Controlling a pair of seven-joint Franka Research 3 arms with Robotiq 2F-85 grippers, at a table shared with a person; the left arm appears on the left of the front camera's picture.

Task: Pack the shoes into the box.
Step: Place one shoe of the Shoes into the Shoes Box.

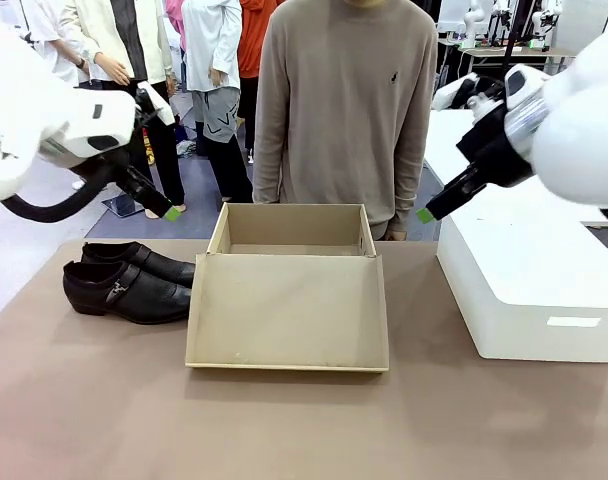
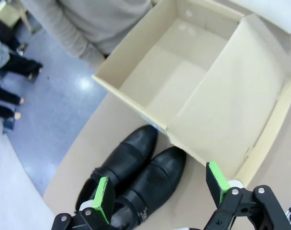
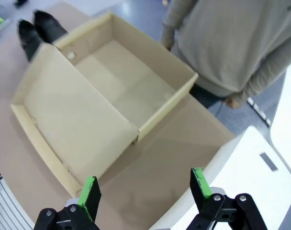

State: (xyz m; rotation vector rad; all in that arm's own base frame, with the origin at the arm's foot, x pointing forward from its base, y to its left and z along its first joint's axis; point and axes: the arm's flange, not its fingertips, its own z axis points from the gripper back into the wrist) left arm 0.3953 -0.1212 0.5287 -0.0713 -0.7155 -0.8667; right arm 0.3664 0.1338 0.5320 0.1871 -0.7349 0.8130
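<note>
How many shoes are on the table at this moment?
2. The nearer shoe and the farther shoe lie side by side on the table, left of the open box. The box holds none.

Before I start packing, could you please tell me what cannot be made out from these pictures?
- Heels of the shoes: left wrist view, behind the left tool and cut off by the bottom edge.
- Floor of the box: front view, mostly behind its near wall.
- White box: front view, cut off by the right edge.
</note>
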